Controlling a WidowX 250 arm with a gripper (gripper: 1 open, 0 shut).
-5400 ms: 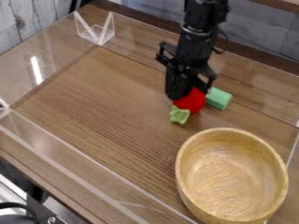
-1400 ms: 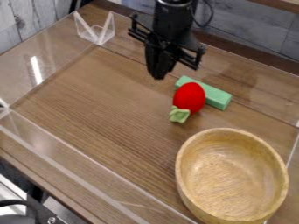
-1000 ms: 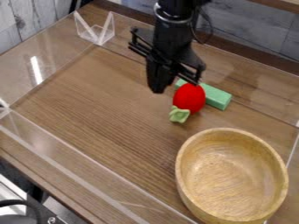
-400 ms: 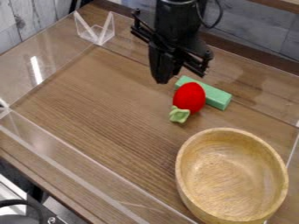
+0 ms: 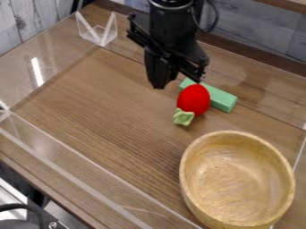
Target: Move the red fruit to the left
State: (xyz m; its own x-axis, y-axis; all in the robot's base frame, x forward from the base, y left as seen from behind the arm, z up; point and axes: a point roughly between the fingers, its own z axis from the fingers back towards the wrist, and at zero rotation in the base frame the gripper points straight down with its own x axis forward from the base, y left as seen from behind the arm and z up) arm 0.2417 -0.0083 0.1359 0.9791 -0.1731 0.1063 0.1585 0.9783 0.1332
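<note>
pincer (image 5: 160, 82): closed, empty, pointing down just left of the fruit | red fruit (image 5: 194, 98): on the bench (image 5: 96, 116), against the green block (image 5: 224, 101) | wooden bowl (image 5: 237, 179): near right corner, apart from both

One fixed view, high and angled down

A single camera looks down from the near side across the brown wood-grain table (image 5: 96, 116) — close enough that the round light wooden bowl (image 5: 237, 180) fills the lower right, the black arm cropped at the top edge.
</note>
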